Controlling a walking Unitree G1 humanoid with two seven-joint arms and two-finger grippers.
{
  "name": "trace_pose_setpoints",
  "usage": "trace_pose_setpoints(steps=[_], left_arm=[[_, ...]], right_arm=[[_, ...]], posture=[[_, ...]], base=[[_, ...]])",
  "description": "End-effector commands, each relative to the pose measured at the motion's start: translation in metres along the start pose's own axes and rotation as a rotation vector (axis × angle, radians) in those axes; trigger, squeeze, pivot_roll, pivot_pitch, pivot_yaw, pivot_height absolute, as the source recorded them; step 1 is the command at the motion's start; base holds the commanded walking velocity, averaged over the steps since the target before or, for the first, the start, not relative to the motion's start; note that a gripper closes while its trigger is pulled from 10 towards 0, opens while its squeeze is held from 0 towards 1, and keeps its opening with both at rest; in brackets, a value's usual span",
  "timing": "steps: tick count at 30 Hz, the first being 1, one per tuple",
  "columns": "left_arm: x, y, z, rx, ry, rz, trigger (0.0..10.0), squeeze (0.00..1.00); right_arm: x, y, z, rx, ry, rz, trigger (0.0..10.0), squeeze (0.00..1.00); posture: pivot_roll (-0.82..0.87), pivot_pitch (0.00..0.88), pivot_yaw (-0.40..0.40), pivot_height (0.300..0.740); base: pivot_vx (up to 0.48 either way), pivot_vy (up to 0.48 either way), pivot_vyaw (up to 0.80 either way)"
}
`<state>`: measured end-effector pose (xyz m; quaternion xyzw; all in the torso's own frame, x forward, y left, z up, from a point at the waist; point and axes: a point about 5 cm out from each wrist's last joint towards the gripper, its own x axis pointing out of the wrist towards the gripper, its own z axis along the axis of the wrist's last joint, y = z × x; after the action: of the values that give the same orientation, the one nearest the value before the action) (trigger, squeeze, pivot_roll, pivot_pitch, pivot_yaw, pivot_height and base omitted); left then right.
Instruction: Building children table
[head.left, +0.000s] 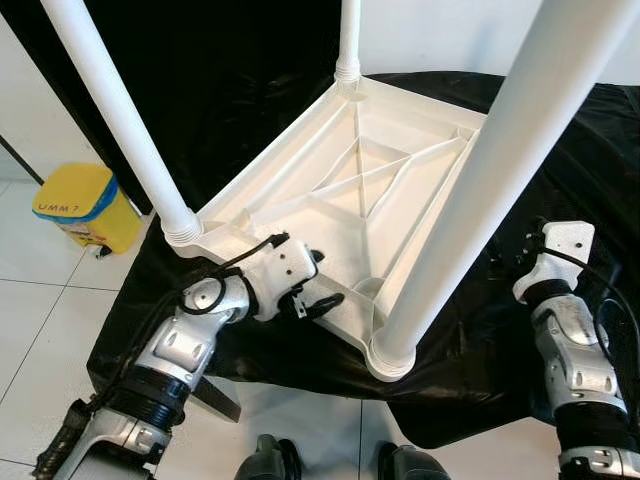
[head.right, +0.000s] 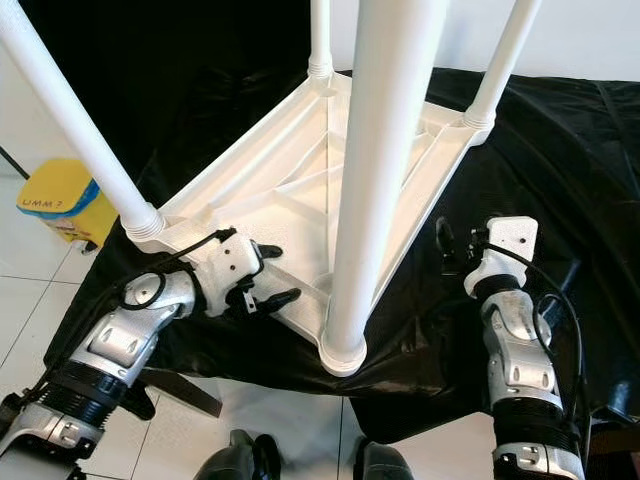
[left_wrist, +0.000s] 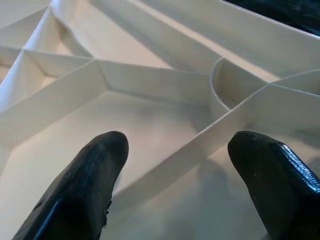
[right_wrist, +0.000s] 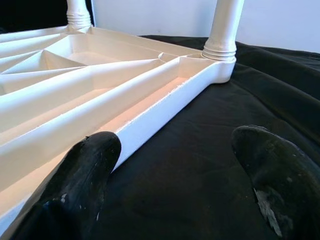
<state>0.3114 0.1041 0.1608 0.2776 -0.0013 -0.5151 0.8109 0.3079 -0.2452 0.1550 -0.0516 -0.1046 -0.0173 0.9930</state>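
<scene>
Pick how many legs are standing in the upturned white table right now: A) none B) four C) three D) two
B: the table lies underside up on the black cloth, with a leg at each corner: near left, far left, far right and near.

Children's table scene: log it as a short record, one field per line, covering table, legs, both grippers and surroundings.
table: white plastic table, upside down on black cloth, ribbed underside up
legs: four white legs standing up from the corners
left gripper: left gripper open, fingers over a rib at the near edge of the underside
right gripper: right gripper open, above the cloth beside the table's right edge, touching nothing
surroundings: yellow container with a blue band, on white tiled floor, robot's left
</scene>
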Motion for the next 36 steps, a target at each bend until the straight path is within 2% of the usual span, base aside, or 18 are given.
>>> trace_pose_setpoints(steps=[1,3,5,6,9,12,13,14,19,22,24,28,30,31,36], left_arm=[[-0.007,0.002,-0.01,-0.004,0.043,-0.034,10.0,0.0],[-0.01,0.003,-0.015,0.037,0.096,-0.049,10.0,0.0],[-0.01,0.003,-0.015,0.037,0.096,-0.049,10.0,0.0],[-0.01,0.003,-0.019,0.079,0.13,-0.056,10.0,0.0],[0.0,0.004,-0.029,0.159,0.247,-0.061,10.0,0.0],[0.004,0.007,-0.03,0.185,0.264,-0.06,10.0,0.0],[0.004,0.007,-0.03,0.185,0.264,-0.06,10.0,0.0],[0.007,0.014,-0.03,0.184,0.283,-0.04,10.0,0.0],[0.017,0.018,-0.029,0.169,0.291,-0.022,10.0,0.0],[0.03,0.018,-0.024,0.167,0.268,0.008,10.0,0.0],[0.034,0.018,-0.023,0.167,0.26,0.02,10.0,0.0],[0.057,0.019,-0.013,0.137,0.222,0.097,10.0,0.0],[0.061,0.019,-0.01,0.122,0.211,0.118,10.0,0.0],[0.068,0.021,-0.005,0.11,0.199,0.156,10.0,0.0],[0.077,0.023,0.001,0.087,0.186,0.205,10.0,0.0]], right_arm=[[-0.002,-0.004,-0.003,-0.007,0.024,0.002,10.0,0.0],[0.0,-0.004,0.0,-0.011,0.02,0.018,10.0,0.0],[0.0,-0.004,0.0,-0.011,0.02,0.018,10.0,0.0],[0.0,-0.004,0.001,-0.013,0.02,0.025,10.0,0.0],[0.001,-0.002,0.002,-0.008,0.023,0.036,10.0,0.0],[0.002,0.0,0.004,-0.007,0.023,0.047,10.0,0.0],[0.002,0.0,0.004,-0.007,0.023,0.047,10.0,0.0],[0.002,0.001,0.003,-0.009,0.029,0.051,10.0,0.0],[0.001,0.002,0.004,-0.01,0.027,0.05,10.0,0.0],[-0.001,0.002,0.007,-0.002,0.019,0.042,10.0,0.0],[-0.002,0.002,0.008,-0.001,0.017,0.038,10.0,0.0],[-0.007,0.0,0.009,0.0,0.017,0.018,10.0,0.0],[-0.008,-0.001,0.008,0.0,0.019,0.011,10.0,0.0],[-0.01,-0.003,0.008,0.002,0.024,-0.001,10.0,0.0],[-0.011,-0.003,0.007,0.007,0.026,-0.009,10.0,0.0]], posture=[[-0.12,0.16,0.027,0.74],[-0.11,0.155,0.027,0.74],[-0.11,0.155,0.027,0.74],[-0.11,0.155,0.027,0.74],[-0.1,0.166,0.021,0.74],[-0.09,0.173,0.024,0.74],[-0.09,0.173,0.024,0.74],[-0.09,0.18,0.027,0.74],[-0.1,0.183,0.032,0.74],[-0.13,0.184,0.042,0.74],[-0.13,0.184,0.042,0.74],[-0.15,0.185,0.06,0.74],[-0.15,0.186,0.064,0.74],[-0.15,0.188,0.067,0.74],[-0.16,0.195,0.07,0.74]], base=[[0.0,0.0,0.0],[0.0,0.0,0.0],[0.0,0.0,0.0],[0.0,0.0,0.0],[0.0,0.0,0.0],[0.0,0.0,0.0],[0.0,0.0,0.0],[0.0,0.0,0.0],[0.0,0.0,0.0],[0.0,0.0,0.0],[0.0,0.0,0.0],[0.0,0.0,0.0],[0.0,0.0,0.0],[0.0,0.0,0.0],[0.0,0.0,0.0]])
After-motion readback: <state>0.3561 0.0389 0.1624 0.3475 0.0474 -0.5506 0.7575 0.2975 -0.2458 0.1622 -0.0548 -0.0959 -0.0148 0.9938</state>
